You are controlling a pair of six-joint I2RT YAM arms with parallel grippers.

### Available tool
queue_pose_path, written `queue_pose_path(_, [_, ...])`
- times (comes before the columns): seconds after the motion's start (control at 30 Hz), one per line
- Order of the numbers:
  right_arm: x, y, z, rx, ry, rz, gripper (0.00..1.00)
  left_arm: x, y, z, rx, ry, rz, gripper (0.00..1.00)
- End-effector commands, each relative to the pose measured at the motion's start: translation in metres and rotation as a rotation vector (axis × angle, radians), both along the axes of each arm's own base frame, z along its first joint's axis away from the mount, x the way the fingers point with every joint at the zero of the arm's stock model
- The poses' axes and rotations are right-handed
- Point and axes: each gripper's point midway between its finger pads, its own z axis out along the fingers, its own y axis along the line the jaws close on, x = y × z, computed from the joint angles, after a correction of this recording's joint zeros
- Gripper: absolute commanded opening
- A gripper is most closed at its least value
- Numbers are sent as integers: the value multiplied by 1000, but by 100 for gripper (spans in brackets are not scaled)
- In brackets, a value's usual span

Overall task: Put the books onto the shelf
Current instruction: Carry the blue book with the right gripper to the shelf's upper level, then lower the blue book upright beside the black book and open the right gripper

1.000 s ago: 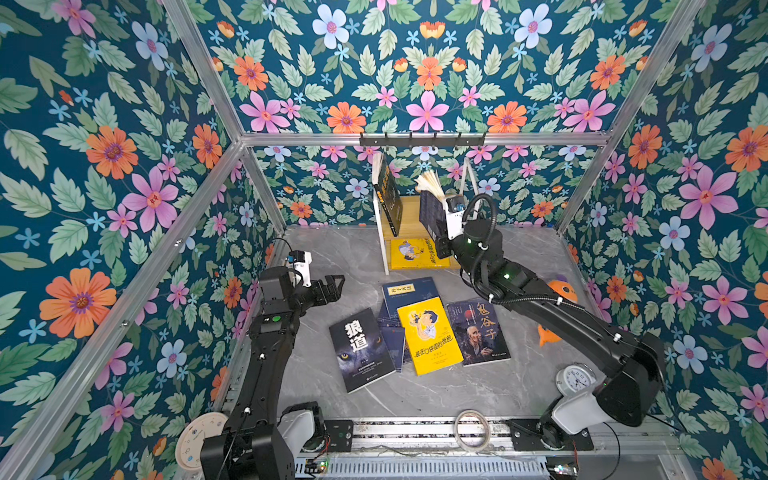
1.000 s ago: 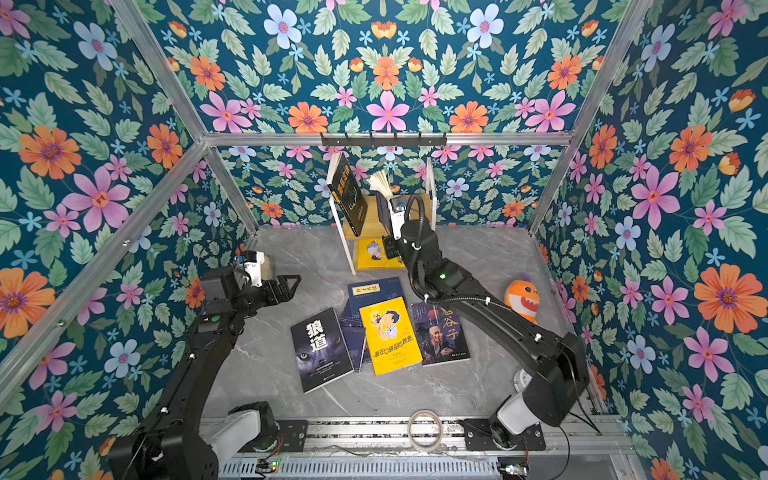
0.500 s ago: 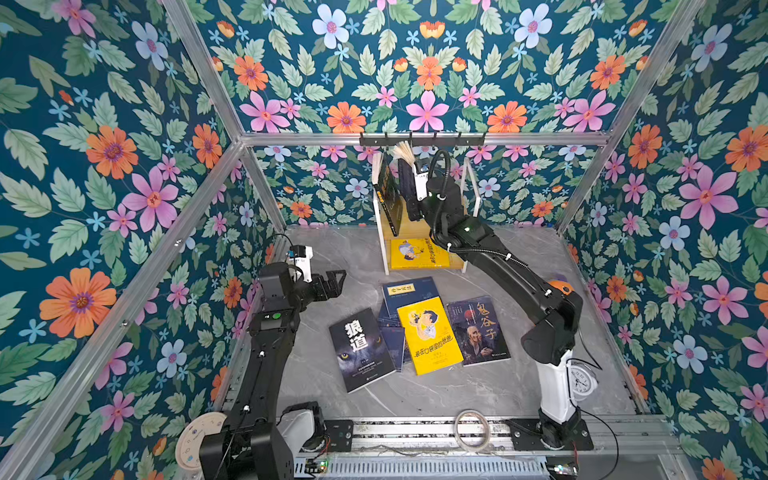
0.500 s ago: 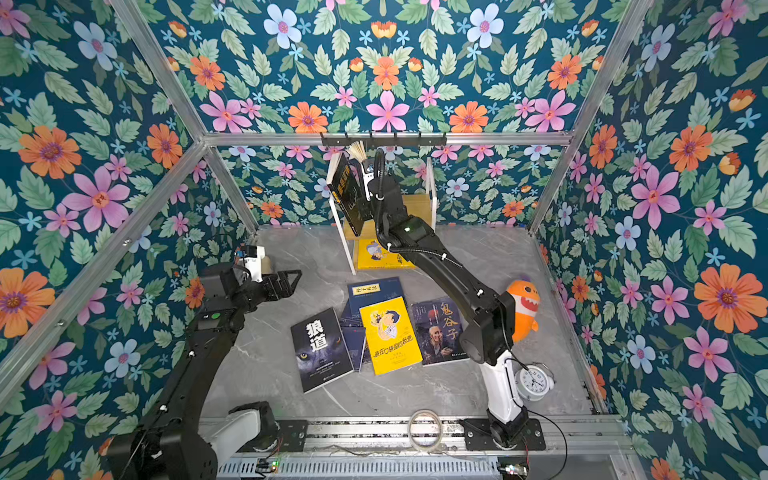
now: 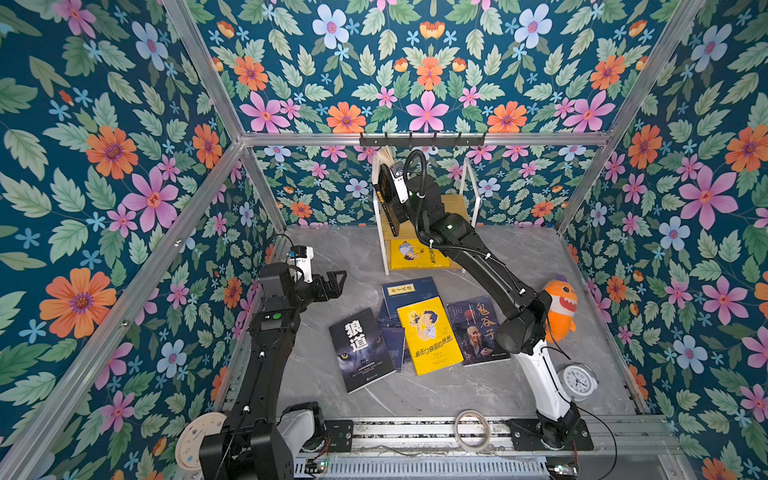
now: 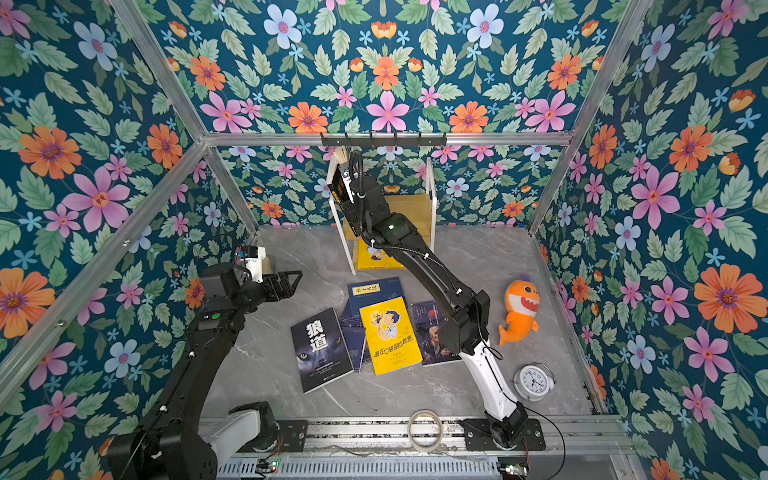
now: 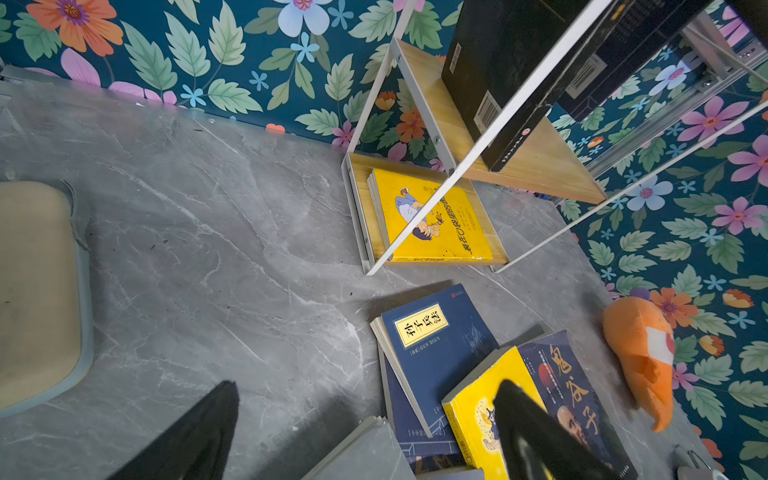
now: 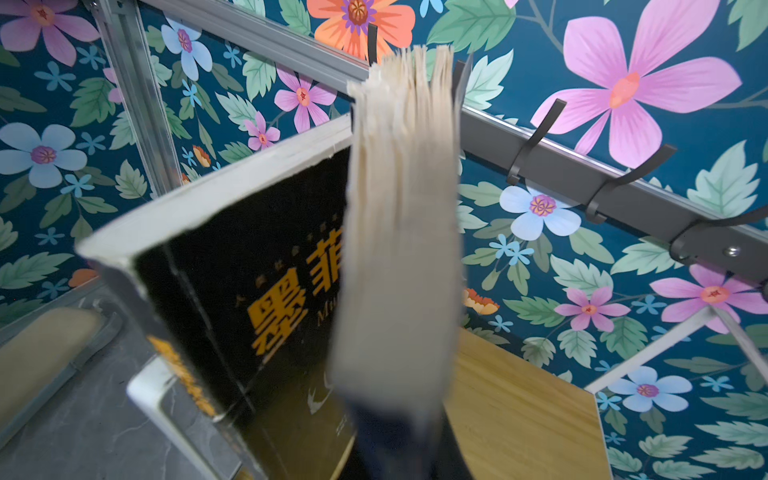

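Books are being seen in three places. One book [image 8: 399, 232] is being gripped by the right hand [image 8: 395, 444], which is closed tight on one end of it. It is being held upright over the top board of the shelf [image 5: 457, 203], and its cream pages are fanning out at the far end. Whether it is touching the board cannot be told. Just beside it, a black book [image 8: 257, 291] with orange letters is being stood on that top board, tilted, at one end of it. A yellow book [image 5: 417, 253] is being carried flat on the bottom board.

The rest are being left flat on the grey surface [image 5: 332, 249] in front of the shelf: a wolf book [image 5: 360, 349], a yellow boy book [image 5: 430, 336], an old-man book [image 5: 478, 330] and a navy book [image 5: 409, 291]. The navy book is being partly covered by the yellow boy book.

The left hand [image 5: 332, 284] is being held wide open, gripping nothing, above the surface and well apart from the books.
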Motion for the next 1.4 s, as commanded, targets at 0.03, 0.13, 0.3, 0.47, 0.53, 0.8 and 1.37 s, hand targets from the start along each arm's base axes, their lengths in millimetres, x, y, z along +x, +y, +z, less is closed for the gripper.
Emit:
queue_pose_path(0.03, [-1, -2, 20, -8, -72, -15, 0, 1, 0, 5, 4, -27, -6, 97])
queue_pose_path(0.13, [-2, -2, 27, -1, -89, -12, 0, 1, 0, 5, 4, -26, -5, 97])
queue_pose_path(0.3, [-4, 0, 38, 27, -109, 1, 0, 1, 0, 5, 3, -28, -6, 97])
queue_pose_path(0.47, [-4, 3, 35, 23, -108, 10, 0, 1, 0, 3, 6, -26, -4, 97])
queue_pose_path(0.53, [-2, 4, 29, 10, -97, 9, 0, 1, 0, 3, 5, -27, -6, 97])
queue_pose_path(0.8, [1, 7, -5, -61, -30, -3, 0, 1, 0, 3, 5, -27, -4, 97])
queue_pose_path(1.37, [-17, 27, -41, -104, 86, 148, 2, 1, 1, 0, 7, -22, -4, 98])
